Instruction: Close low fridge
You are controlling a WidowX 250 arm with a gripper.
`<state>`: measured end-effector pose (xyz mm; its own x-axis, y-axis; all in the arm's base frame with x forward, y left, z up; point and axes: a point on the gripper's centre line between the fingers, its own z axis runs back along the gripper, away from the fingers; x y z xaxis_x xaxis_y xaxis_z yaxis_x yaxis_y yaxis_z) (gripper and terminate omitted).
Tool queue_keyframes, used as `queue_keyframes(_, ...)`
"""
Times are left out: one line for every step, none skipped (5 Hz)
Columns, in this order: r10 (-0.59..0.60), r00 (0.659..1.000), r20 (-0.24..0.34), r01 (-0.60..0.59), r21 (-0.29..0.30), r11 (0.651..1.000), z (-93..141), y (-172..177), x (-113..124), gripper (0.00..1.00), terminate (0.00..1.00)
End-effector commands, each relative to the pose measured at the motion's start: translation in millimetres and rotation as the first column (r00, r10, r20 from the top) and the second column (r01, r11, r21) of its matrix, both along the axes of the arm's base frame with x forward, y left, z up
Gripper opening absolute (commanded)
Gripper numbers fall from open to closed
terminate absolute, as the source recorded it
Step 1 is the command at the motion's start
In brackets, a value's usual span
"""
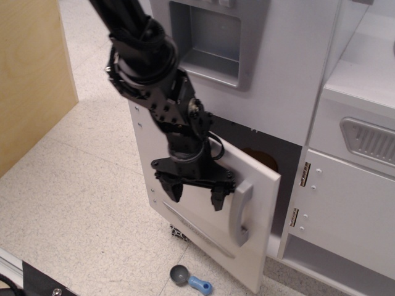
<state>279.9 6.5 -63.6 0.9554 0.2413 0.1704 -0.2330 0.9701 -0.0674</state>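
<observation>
The low fridge door [261,250] is a large flat white panel with a vertical grey handle [241,211] and an embossed grey strip [199,229]. It stands almost shut, with a dark gap left along its top right edge. Through that gap a bit of an orange bowl [258,154] shows inside. My black gripper [194,193] is open and empty. Its fingertips [171,191] rest against the door's outer face, just left of the handle. The arm hides the door's upper left part.
Above the door is a white panel with a recessed grey dispenser [204,38]. To the right is a smaller white cabinet door [345,209] under a ribbed grey vent [370,139]. A blue-handled scoop [189,279] lies on the floor. A wooden panel [31,74] stands at left.
</observation>
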Motion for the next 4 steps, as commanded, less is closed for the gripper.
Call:
queue_keyframes(0.072,0.995,0.062,-0.072,-0.006,0.997,3,0,37,1.0,0.0)
queue_keyframes(0.1,0.992,0.076,-0.099,-0.015,0.995,2,0,50,1.0,0.0)
queue_keyframes(0.111,0.99,0.088,-0.11,-0.016,0.994,3,1,53,1.0,0.0)
queue_keyframes(0.089,0.993,0.072,-0.088,-0.018,0.996,9,6,37,1.0,0.0)
